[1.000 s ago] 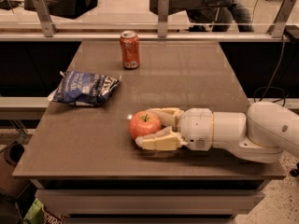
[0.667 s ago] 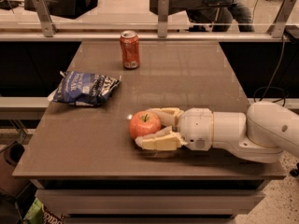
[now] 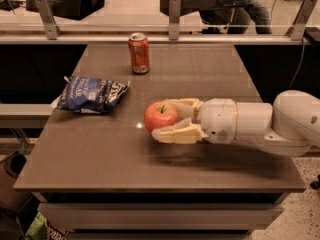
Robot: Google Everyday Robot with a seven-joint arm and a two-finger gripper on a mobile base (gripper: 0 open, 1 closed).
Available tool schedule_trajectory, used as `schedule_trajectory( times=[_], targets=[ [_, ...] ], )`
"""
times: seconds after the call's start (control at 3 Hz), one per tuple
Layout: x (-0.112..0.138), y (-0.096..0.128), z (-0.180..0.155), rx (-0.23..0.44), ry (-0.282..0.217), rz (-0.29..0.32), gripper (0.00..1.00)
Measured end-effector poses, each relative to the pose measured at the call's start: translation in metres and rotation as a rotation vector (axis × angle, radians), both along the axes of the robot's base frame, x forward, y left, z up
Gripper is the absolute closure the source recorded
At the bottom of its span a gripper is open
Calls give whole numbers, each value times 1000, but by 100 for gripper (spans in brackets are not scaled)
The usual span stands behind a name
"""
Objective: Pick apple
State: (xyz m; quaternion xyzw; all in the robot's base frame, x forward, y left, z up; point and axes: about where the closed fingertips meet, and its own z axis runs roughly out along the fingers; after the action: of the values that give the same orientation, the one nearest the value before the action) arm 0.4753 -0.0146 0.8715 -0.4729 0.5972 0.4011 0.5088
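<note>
The jaws of the gripper (image 3: 165, 119) sit clamped on the apple (image 3: 159, 115) between them, low over the surface (image 3: 200, 74); the grasp looks made; lifting it clear seems under way.

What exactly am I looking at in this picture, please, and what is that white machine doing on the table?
It is a robot's single white arm, reaching in from the right over a brown table. The one camera looks down on the table from its near side; where it is mounted is unknown. At the arm's tip is a two-finger claw, whose fingers grip a red-orange apple, the thing to pick. To the left lies a blue chip bag; near the far edge stands a soda can.
</note>
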Motion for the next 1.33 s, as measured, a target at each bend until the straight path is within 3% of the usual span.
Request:
schedule_trajectory(
  times=[0.67,1.33],
  targets=[
    [21,-25,43,-22,-58,-27,100],
    [26,-50,97,-89,-126,-81,100]
  ],
)
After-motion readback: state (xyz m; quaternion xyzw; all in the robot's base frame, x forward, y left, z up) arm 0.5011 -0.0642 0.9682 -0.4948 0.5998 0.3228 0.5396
